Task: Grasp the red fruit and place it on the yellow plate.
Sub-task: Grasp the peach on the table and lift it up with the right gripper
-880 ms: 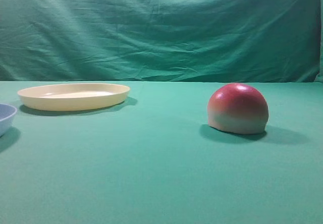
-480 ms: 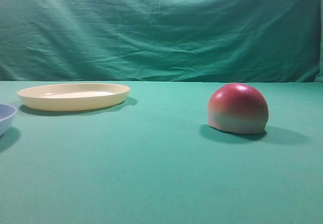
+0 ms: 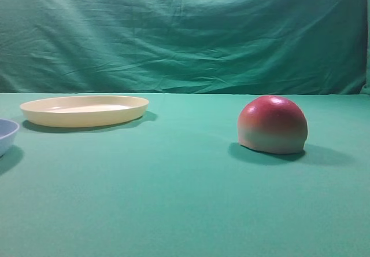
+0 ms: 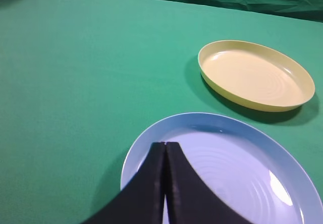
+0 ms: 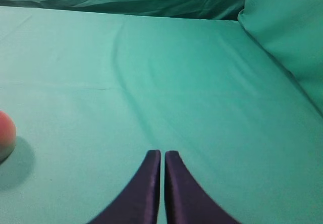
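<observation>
Green cloth (image 3: 173, 199) covers the table and hangs as a backdrop. Left gripper (image 4: 165, 144) is clenched, fingers pressed together and grasping nothing, poised over the near rim of the light blue dish (image 4: 242, 133). Yellow plate (image 4: 298, 95) lies ahead and to the right of that gripper, apart from the dish. Right gripper (image 5: 162, 153) is likewise clenched and unladen above bare cloth. Red fruit (image 3: 272, 124) sits flat side down, to the left of the right gripper, well apart from the plate.
</observation>
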Controlling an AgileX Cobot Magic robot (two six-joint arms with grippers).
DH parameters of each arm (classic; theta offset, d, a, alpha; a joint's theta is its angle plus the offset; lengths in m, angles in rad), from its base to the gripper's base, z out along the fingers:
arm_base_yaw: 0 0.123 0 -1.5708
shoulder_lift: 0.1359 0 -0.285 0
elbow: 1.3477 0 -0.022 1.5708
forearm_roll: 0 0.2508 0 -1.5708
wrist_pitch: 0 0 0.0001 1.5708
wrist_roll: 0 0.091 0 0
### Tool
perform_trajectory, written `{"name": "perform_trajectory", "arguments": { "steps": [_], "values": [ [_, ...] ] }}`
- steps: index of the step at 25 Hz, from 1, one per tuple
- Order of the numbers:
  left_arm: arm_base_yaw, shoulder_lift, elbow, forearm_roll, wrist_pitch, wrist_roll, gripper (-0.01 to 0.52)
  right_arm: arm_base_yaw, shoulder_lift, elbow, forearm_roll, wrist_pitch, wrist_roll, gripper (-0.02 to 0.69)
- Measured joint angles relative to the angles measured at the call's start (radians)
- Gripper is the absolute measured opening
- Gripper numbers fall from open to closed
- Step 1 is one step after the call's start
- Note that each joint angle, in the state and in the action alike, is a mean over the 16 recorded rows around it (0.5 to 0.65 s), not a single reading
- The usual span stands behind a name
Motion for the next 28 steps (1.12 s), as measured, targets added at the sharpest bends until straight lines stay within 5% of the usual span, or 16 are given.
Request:
{"name": "perform_trajectory", "arguments": {
  "steps": [17, 28],
  "values": [
    [0.000, 0.000, 0.000, 0.000, 0.000, 0.000, 0.000, 0.000, 0.014, -0.051, 0.171, -0.190, -0.018, 0.000],
    [0.000, 0.000, 0.000, 0.000, 0.000, 0.000, 0.000, 0.000, 0.285, -0.316, 0.237, 0.030, -0.141, 0.000]
  ]
}}
